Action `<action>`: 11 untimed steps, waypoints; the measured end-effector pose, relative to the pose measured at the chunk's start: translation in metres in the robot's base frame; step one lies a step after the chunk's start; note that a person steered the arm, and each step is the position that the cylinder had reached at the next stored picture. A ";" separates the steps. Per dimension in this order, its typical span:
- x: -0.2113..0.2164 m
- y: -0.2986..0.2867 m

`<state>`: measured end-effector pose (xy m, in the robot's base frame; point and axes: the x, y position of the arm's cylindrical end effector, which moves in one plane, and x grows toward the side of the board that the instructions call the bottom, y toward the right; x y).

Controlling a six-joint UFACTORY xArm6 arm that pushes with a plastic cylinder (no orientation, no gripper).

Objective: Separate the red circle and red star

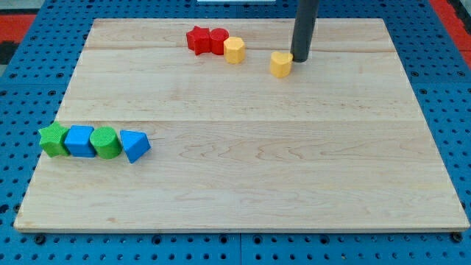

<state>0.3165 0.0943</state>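
The red star (pixel 197 39) and the red circle (pixel 218 40) sit touching each other near the view's top, the star on the left. A yellow hexagon (pixel 235 51) touches the circle's right side. My tip (pixel 302 58) stands well to the right of them, just right of and touching or nearly touching a yellow heart (pixel 280 64).
A row of blocks lies at the view's left edge: green star (pixel 53 140), blue cube (pixel 79 140), green circle (pixel 106 143), blue triangle (pixel 135 145). The wooden board (pixel 243 177) is ringed by a blue pegboard surface.
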 end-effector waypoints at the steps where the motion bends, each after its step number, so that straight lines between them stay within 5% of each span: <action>1: 0.014 -0.074; 2: 0.022 -0.125; 4: 0.019 -0.060; 5: -0.038 -0.037; 6: -0.090 -0.086; 7: -0.100 -0.130; 10: -0.016 -0.159; 11: -0.043 -0.153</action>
<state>0.2732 -0.0584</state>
